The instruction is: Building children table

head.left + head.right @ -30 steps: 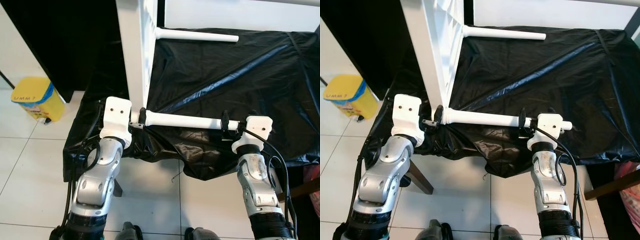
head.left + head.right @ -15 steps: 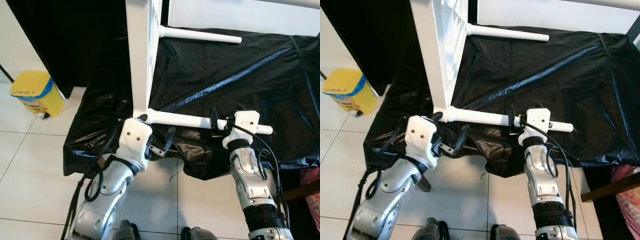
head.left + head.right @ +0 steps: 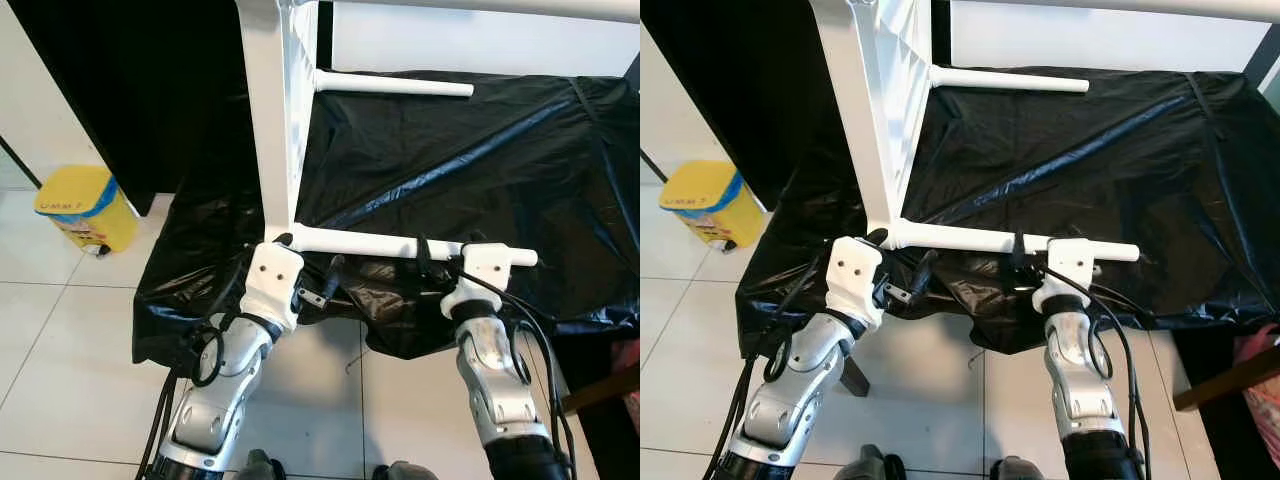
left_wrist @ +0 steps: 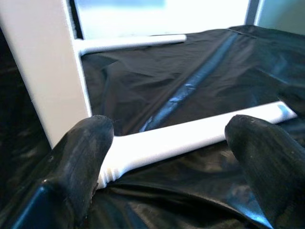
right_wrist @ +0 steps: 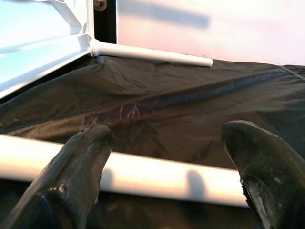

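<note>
**Near leg bracketed at both ends**

The white tabletop (image 3: 270, 110) stands on edge on the black sheet (image 3: 480, 150), so its 4 legs lie level. My left end effector (image 3: 318, 283), spread wide, waits by the near leg (image 3: 380, 243)'s joint; my right end effector (image 3: 446, 256) straddles its far end, fingers wide.

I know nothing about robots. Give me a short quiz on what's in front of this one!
1. True or false: the yellow bin stands on the tiled floor.
2. How many white legs stick out from the upended tabletop? A one, B two, C four.
3. Fill in: the right gripper sits at the near leg with its jaws ___.

Key: 1 true; 2 C; 3 open.
</note>
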Motion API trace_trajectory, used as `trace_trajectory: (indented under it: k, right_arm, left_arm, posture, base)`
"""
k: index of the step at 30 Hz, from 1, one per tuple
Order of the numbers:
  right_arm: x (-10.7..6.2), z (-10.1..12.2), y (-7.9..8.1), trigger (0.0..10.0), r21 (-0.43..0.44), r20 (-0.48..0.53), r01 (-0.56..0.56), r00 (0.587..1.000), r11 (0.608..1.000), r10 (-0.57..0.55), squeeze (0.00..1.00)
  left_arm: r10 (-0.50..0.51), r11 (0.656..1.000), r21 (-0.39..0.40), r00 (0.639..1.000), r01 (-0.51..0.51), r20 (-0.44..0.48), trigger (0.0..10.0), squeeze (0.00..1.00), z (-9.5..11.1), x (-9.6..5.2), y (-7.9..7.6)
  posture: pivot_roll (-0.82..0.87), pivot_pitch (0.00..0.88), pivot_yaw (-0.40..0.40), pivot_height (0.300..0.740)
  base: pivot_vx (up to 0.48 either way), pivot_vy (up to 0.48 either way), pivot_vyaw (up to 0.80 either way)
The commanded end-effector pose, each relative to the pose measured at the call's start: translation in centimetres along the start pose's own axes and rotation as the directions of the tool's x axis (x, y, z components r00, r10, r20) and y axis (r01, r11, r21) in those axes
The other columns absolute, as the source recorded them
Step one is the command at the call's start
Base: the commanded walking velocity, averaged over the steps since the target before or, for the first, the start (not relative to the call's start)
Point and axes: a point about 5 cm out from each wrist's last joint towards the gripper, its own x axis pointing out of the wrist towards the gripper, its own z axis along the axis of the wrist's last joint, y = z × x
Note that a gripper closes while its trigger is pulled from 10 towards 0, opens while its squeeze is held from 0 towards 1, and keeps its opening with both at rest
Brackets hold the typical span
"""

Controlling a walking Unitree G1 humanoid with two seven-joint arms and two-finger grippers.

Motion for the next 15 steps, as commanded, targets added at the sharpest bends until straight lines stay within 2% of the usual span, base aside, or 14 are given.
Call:
trace_trajectory:
  k: [1,8,15]
  right_arm:
    - [-0.7,-0.4,-0.1,10.0,-0.02,-0.003,0.005,1.0,1.0,-0.006,0.0]
    - [-1.4,-0.1,-0.6,10.0,-0.022,0.005,0.04,0.999,0.999,-0.04,0.0]
    - [-3.0,-0.2,-0.9,10.0,-0.059,-0.003,0.007,1.0,0.998,-0.007,0.0]
  left_arm:
    - [0.004,0.999,-0.04,1.0,-0.005,-0.016,10.0,0.0,-0.8,-0.1,0.6]
    - [0.016,0.998,-0.054,1.0,-0.015,0.009,10.0,0.0,-1.1,-0.1,0.7]
    - [0.008,0.998,-0.057,1.0,-0.008,0.009,10.0,0.0,-1.8,-0.3,1.1]
  posture:
    - [-0.13,0.028,0.025,0.74]
    - [-0.12,0.032,0.036,0.74]
    - [-0.12,0.029,0.032,0.74]
  base:
    - [0.0,0.0,0.0]
    - [0.0,0.0,0.0]
    - [0.0,0.0,0.0]
